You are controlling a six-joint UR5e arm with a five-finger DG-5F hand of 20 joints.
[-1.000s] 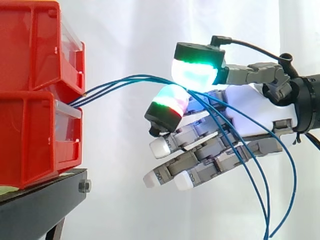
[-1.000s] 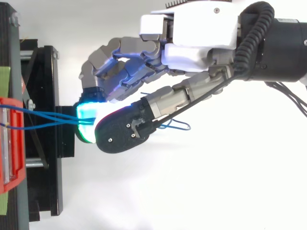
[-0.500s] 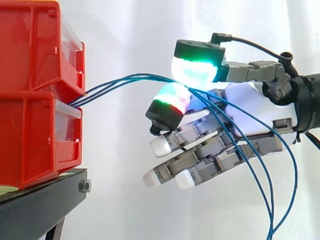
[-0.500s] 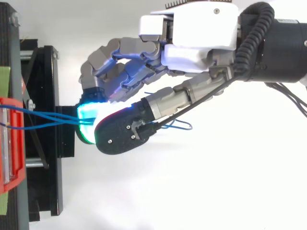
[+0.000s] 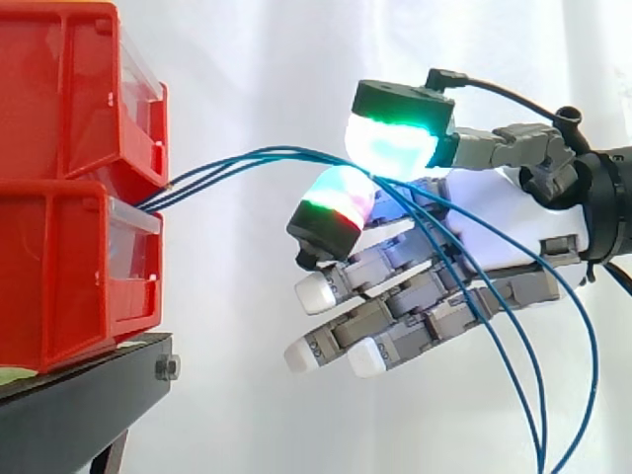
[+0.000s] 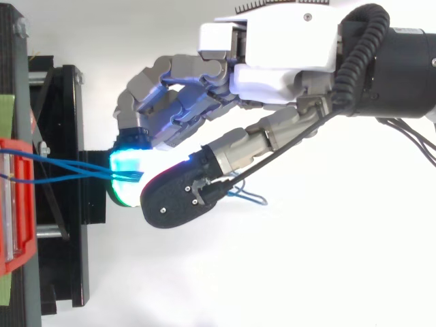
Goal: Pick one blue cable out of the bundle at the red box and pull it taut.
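The hand (image 5: 494, 202) reaches from the right, its fingertips pointing at two stacked red boxes (image 5: 59, 286) on a black stand (image 5: 79, 405). The thumb's pad (image 5: 390, 146) glows green and cyan. It sits just above a bent finger's pad (image 5: 338, 197), which glows green and red. The two pads press together on the blue cables (image 5: 212, 169), pinching several at once rather than one.

The other fingers lie below the pinch, side by side and loosely stretched toward the boxes. Their white tips hold nothing.

Ahead of the fingertips, the cables come out of the gap between the upper and lower box. They rise in a shallow arc to the pinch and are not drawn straight. Behind the pinch they slant down across the palm and the lower fingers, fanning apart as they hang in slack loops below the wrist.

From above, the cables run from the red box (image 6: 13, 204) over the stand and end under the glowing pad, above the bent finger's pad. A small loop of cable shows just behind the thumb.
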